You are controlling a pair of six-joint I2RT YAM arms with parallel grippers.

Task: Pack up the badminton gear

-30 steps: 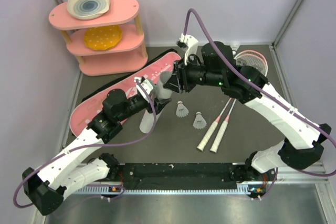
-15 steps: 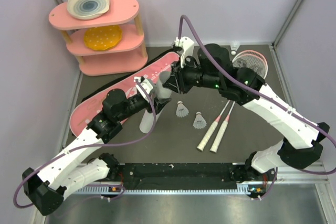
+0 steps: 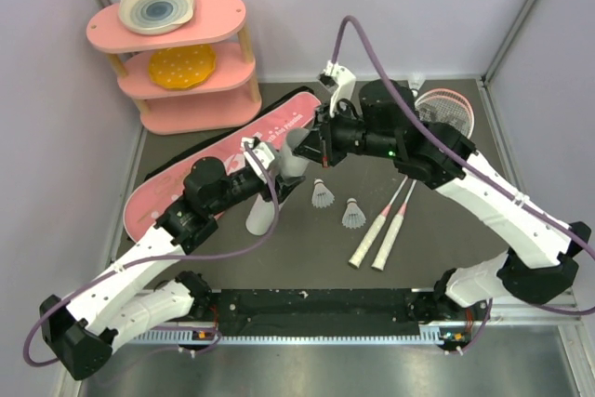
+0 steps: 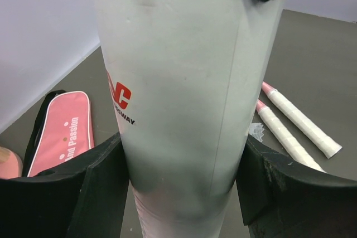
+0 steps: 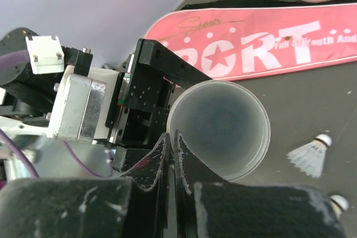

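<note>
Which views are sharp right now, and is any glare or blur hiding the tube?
Top view: even light, sharp, soft shadows, no glare. Left wrist view: the tube fills the frame, print readable, lower part shaded. Right wrist view: the right tool is close and blurred; the tube's mouth and the lettering on the bag are in focus.

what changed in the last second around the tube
The right gripper closed its fingers until shut, right at the open rim of the tube; whether it pinches the wall is unclear. Its wrist shifted slightly over the tube mouth. Unchanged: the left gripper holds the tube as before, and the two shuttlecocks, the rackets and the bag lie where they were.
</note>
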